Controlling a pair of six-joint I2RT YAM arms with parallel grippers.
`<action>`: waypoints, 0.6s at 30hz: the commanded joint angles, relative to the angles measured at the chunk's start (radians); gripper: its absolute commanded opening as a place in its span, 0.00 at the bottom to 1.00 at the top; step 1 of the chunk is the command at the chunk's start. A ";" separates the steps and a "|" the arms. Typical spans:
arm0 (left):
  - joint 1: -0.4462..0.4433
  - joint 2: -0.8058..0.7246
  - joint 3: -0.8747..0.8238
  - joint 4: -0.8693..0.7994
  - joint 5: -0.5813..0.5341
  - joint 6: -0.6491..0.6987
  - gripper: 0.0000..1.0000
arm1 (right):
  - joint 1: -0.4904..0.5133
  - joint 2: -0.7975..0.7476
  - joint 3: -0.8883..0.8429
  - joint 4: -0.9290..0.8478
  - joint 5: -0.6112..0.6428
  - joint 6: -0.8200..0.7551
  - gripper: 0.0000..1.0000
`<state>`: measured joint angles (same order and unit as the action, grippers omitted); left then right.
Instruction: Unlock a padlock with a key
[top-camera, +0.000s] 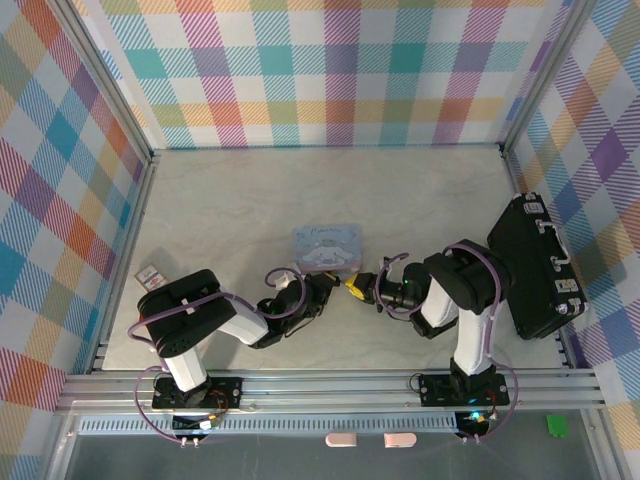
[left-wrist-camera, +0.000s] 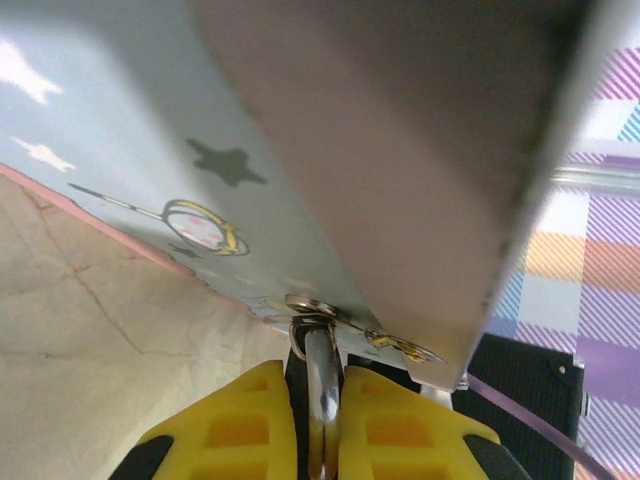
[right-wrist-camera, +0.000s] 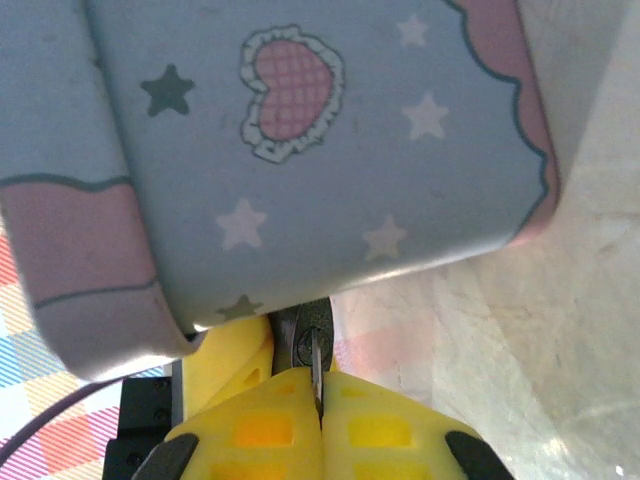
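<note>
Plaid walls (top-camera: 330, 70) enclosed a pale table (top-camera: 230, 200). Left of centre, the left claw (left-wrist-camera: 318, 400) was pinching the padlock (left-wrist-camera: 322, 360) by its shackle, tight under the tin (left-wrist-camera: 150, 120). Opposite, the right claw (right-wrist-camera: 318, 385) was pinching the key (right-wrist-camera: 316, 360), tip at the lock body. Entry could not be confirmed. Recommended: brace padlock rigid, align blade squarely, advance slowly.

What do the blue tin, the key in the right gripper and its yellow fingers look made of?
The tin: likely thin sheet metal, smooth printed satin coat; rounded corners, soft sheen.
The key: bare silvery metal, a bright thin sliver pinched in the shut right gripper.
The fingers: yellow moulded plastic or rubber, matte, with recessed pockets.
</note>
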<state>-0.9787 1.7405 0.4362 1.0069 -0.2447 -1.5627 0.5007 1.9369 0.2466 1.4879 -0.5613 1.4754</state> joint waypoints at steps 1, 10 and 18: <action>-0.019 0.009 -0.018 0.332 0.283 0.029 0.00 | 0.010 -0.013 -0.027 -0.237 0.099 -0.078 0.00; 0.012 0.223 -0.074 0.341 0.422 0.097 0.01 | 0.006 -0.233 -0.022 -0.574 0.140 -0.235 0.00; 0.024 0.168 -0.063 0.251 0.415 0.141 0.21 | 0.007 -0.331 -0.012 -0.704 0.150 -0.288 0.00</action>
<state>-0.9276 1.9202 0.3782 1.3701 0.0006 -1.4345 0.5076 1.6062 0.2359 0.9535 -0.4736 1.2388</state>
